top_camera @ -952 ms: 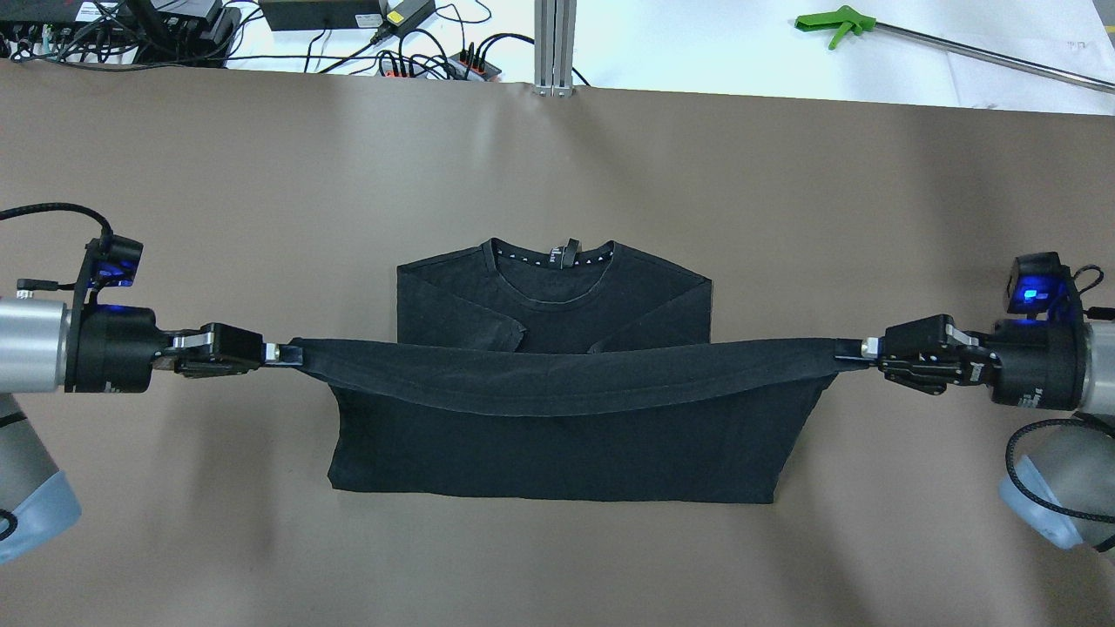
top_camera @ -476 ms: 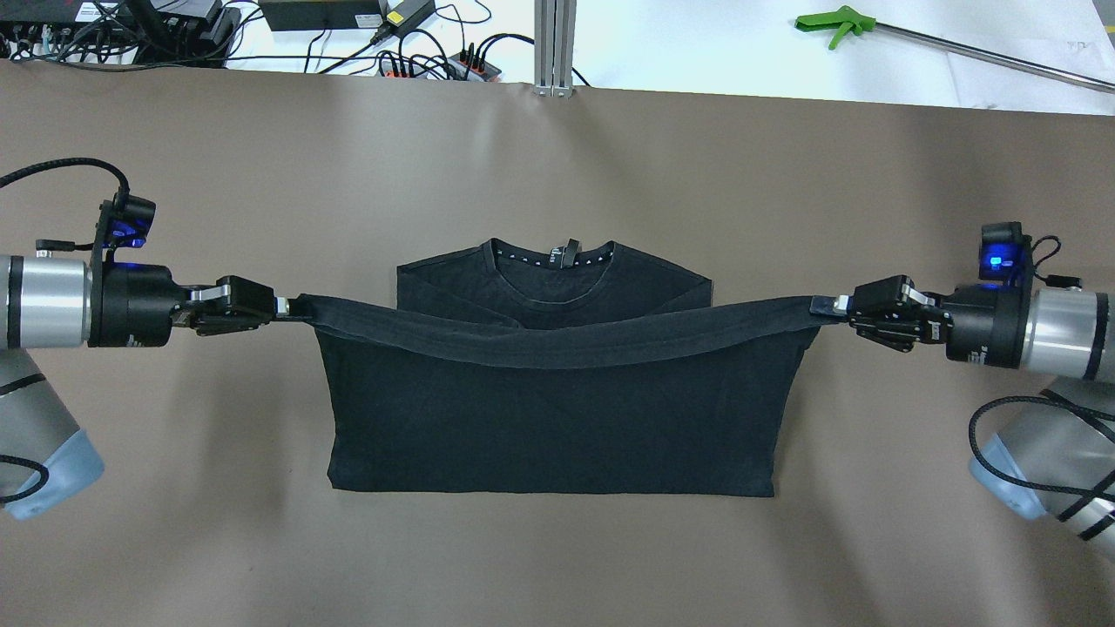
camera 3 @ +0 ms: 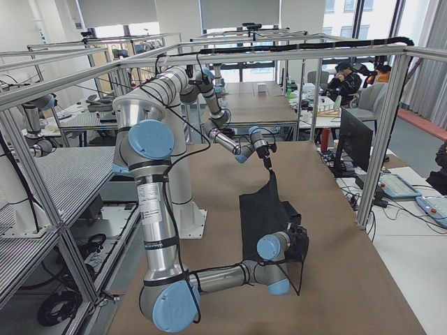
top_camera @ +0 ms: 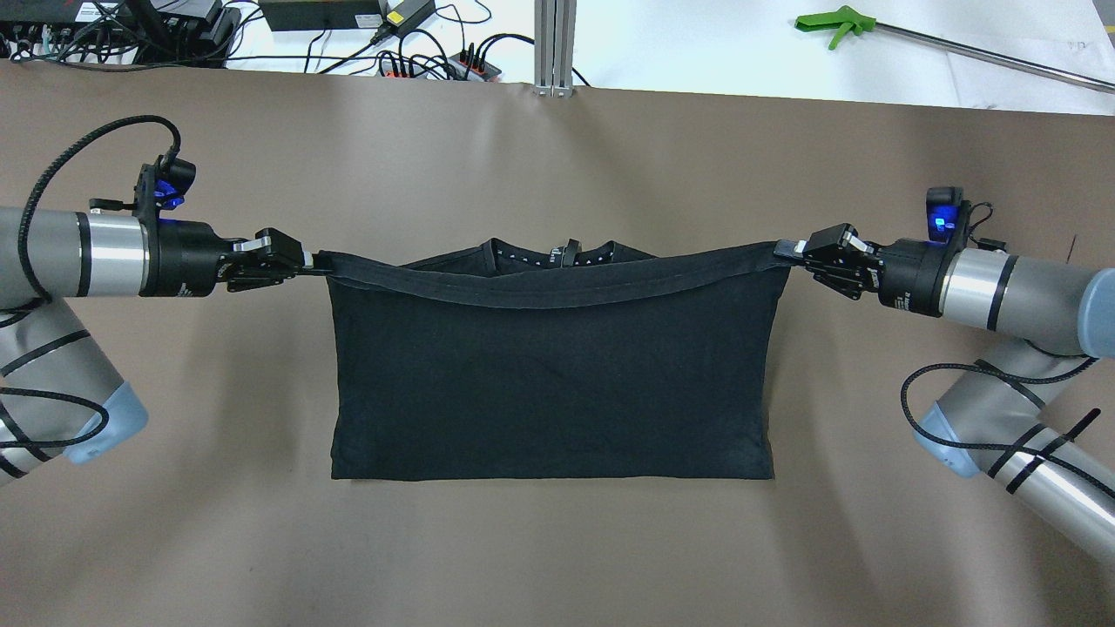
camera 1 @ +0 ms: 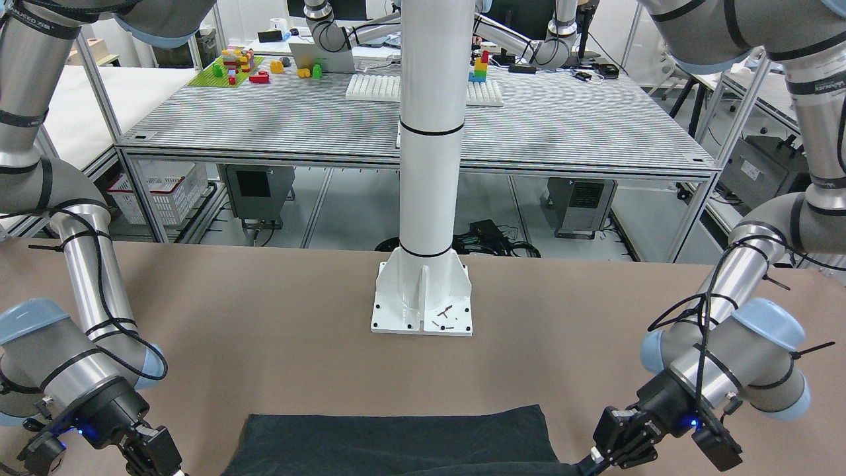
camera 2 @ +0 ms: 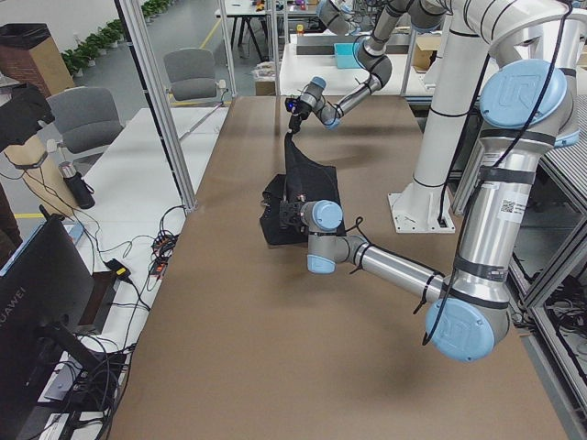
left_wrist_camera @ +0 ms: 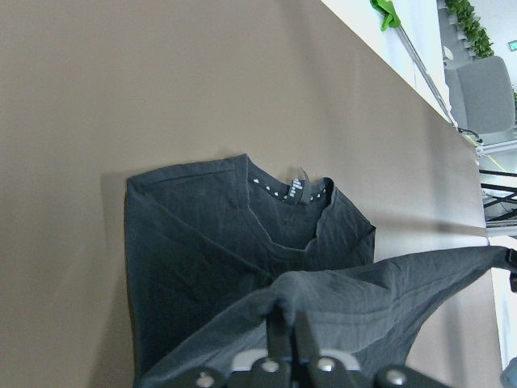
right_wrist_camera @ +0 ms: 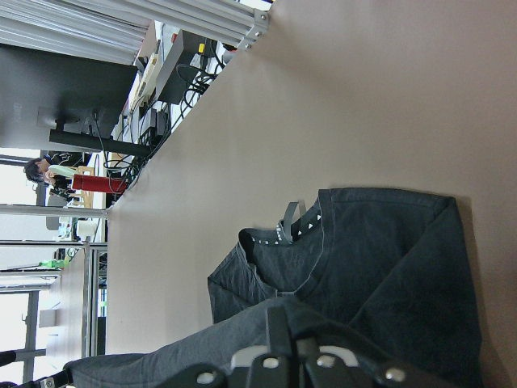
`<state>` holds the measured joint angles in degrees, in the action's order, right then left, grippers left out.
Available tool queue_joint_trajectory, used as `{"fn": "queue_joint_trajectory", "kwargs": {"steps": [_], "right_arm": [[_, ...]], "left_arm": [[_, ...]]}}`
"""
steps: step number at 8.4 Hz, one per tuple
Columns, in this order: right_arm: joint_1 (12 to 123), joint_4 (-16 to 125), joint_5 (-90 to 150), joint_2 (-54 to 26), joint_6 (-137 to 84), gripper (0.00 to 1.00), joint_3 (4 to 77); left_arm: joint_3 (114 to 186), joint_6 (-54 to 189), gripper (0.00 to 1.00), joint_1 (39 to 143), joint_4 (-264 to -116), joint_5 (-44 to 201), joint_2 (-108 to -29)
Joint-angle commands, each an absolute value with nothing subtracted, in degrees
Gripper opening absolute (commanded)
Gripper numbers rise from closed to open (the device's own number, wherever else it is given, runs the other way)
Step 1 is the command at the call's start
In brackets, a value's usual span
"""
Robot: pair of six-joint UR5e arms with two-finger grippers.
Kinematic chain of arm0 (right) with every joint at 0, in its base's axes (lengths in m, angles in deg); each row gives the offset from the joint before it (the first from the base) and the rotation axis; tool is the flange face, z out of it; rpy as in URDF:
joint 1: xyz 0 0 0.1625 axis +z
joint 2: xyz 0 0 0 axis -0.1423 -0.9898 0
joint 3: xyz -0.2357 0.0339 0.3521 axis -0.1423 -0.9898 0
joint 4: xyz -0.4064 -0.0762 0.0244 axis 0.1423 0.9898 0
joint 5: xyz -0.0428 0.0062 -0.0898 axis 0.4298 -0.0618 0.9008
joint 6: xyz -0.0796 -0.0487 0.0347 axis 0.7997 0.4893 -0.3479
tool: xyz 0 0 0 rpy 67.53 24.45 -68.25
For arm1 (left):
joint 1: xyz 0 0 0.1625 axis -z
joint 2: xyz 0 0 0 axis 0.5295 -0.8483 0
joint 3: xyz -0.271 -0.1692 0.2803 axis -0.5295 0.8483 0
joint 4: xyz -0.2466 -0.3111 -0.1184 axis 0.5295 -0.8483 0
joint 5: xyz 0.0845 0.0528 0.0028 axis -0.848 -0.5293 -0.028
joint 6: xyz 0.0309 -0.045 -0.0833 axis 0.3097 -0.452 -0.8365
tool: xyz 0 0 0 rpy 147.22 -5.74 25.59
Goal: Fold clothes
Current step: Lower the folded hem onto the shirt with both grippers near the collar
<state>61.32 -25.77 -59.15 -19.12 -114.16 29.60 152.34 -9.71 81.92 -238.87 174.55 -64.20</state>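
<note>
L gripper (top_camera: 315, 259) & R gripper (top_camera: 784, 250) have swept fwd, away from the robot, and drawn a bit inward, towing the shirt's (top_camera: 549, 383) lifted hem (top_camera: 557, 294) w/ them. Hem was across mid-chest 1 s ago, now up at the collar (top_camera: 557, 253). Shoulders & folded sleeves, in plain view before, are covered; only a neckline strip peeks out. Near fold edge has crept slightly fwd too.

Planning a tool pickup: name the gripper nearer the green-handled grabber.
Right. The right gripper, clamping one corner of the black T-shirt, is on the same side as the green-handled grabber; the left gripper clamps the opposite corner, across the shirt.
</note>
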Motion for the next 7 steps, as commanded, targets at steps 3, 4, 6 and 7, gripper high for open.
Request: {"fn": "queue_joint_trajectory", "kwargs": {"steps": [3,4,6,7], "right_arm": [[54.9,-25.0,-50.5,-17.0,-110.7,0.0,25.3],[54.9,-24.4,-50.6,-16.3,-110.7,0.0,24.4],[54.8,-23.7,-50.6,-16.3,-110.6,0.0,24.3],[54.8,-23.3,-50.7,-16.4,-110.6,0.0,23.9]], "left_arm": [[141.3,-8.8,0.0,81.6,-238.9,172.7,-71.5],[141.2,-8.8,0.0,81.5,-238.7,172.1,-71.8],[139.7,-8.8,0.0,81.5,-238.8,171.9,-72.7],[139.0,-8.7,0.0,81.5,-238.9,171.8,-72.7]]}}
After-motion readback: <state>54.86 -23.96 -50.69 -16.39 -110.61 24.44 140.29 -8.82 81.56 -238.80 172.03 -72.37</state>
